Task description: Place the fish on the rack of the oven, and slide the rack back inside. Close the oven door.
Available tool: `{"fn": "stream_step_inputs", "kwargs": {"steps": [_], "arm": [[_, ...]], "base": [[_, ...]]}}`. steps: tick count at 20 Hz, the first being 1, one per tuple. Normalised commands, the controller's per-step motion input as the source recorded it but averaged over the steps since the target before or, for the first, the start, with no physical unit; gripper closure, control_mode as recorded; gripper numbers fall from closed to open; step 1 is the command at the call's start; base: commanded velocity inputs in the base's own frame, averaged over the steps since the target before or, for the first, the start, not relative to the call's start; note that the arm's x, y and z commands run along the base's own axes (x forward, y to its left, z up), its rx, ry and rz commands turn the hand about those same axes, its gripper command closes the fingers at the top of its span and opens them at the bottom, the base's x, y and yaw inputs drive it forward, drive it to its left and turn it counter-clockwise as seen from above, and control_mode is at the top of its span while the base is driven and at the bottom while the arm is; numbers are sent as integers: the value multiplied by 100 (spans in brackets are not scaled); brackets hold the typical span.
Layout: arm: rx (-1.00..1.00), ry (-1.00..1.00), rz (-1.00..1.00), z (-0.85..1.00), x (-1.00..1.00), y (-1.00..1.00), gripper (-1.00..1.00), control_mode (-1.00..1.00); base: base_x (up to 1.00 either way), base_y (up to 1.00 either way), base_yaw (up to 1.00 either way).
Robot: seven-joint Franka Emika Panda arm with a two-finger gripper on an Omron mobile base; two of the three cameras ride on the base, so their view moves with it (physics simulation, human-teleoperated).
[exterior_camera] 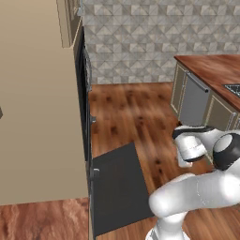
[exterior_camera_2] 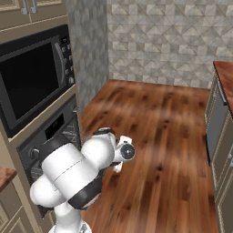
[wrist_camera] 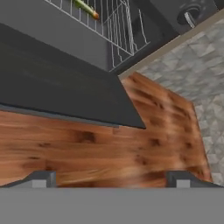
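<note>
Fish (wrist_camera: 86, 8) already lies on the rack (wrist_camera: 114, 27), which sits inside the oven, past the open door (wrist_camera: 61, 94). So we judge that placing is done, and what's left is closing the door.

Our gripper (wrist_camera: 111, 177) is empty, fingers spread wide, over the wood floor (wrist_camera: 144, 144) just off the door's free edge.

Key relation: from the hand, rack and fish lie ahead, past the whole door panel, toward the oven (exterior_camera_2: 43, 136) cavity. The fish's long axis runs diagonally across the rack wires in the hand view.

As we read it, the next move is to get to the oven door and swing it up shut. The door lies flat, so we'd need to get under it.
</note>
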Motion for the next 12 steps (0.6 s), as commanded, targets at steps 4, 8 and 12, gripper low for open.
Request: {"fn": "stream_step_inputs", "kwargs": {"steps": [4,8,12], "arm": [[0,-18,3,-99,27,14,-100,-100],[2,-2,0,-90,48,16,-100,-100],[5,6,1,-79,51,19,-100,-100]], "base": [[0,0,0],[0,0,0],[0,0,0]]}}
